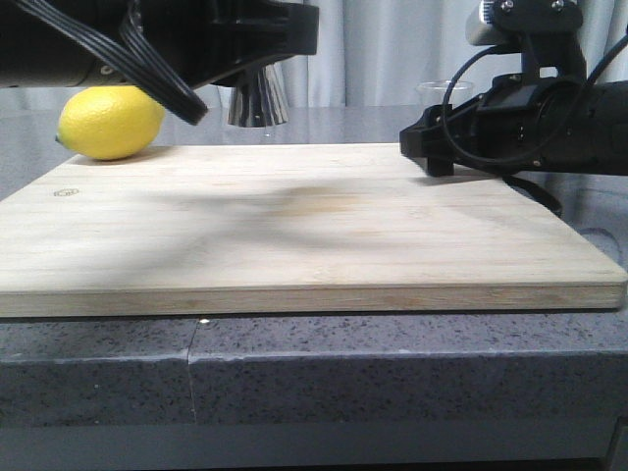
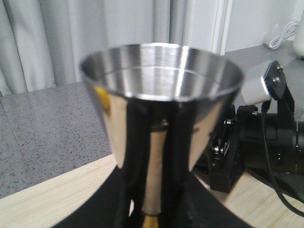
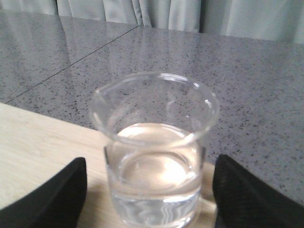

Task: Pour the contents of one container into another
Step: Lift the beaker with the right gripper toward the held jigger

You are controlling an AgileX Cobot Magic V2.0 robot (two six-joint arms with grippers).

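Left gripper (image 2: 152,209) pinches the steel jigger (image 2: 159,102) upright, ready to receive; right gripper (image 3: 149,190) is spread around the glass beaker (image 3: 154,152), unclamped.

Board (image 1: 294,226): lies flat on the tabletop (image 1: 392,363), filling most of its width.
Lemon (image 1: 111,122): at the board's far left corner, resting on the board.
Jigger (image 1: 257,96): raised above the board's far edge, right of the lemon, upright in the left hand (image 2: 152,209), whose fingers sit on either side of its waist.
Beaker (image 3: 154,149): upright on the board's far right corner, liquid inside, between the spread fingers (image 3: 52,190) of the right hand (image 3: 152,194); contact cannot be told.
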